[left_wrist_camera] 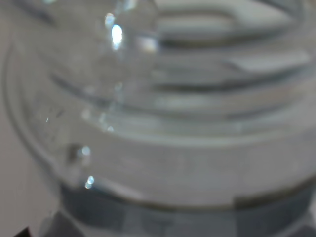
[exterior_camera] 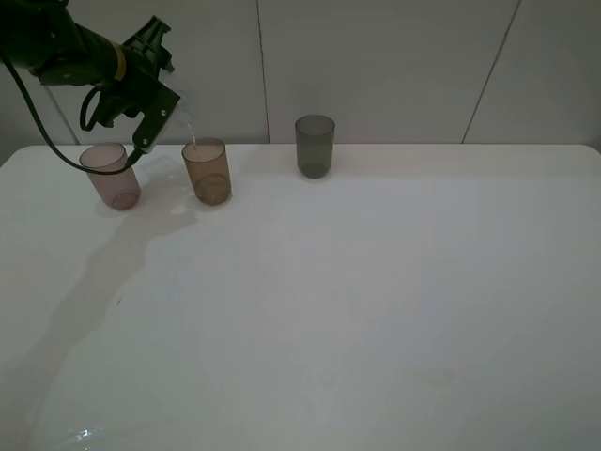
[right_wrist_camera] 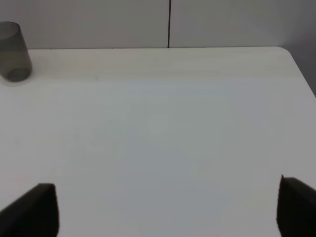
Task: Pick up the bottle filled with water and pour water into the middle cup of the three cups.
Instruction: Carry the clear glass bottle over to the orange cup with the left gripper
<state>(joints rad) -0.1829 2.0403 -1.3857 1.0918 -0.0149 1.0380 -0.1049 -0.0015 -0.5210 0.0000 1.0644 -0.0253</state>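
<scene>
Currently pouring seems underway: the bottle [exterior_camera: 184,111], pinched in the left gripper [exterior_camera: 153,105], is tilted over the middle cup [exterior_camera: 208,170], far left. Next, righting is needed before overflow. The right gripper [right_wrist_camera: 168,210] is held spread.

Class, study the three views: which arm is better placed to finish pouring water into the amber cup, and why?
Left. Its claw is shut on the tilted bottle, whose mouth is above the amber cup. The right claw is open and empty above the table, with only the grey cup in its view.
</scene>
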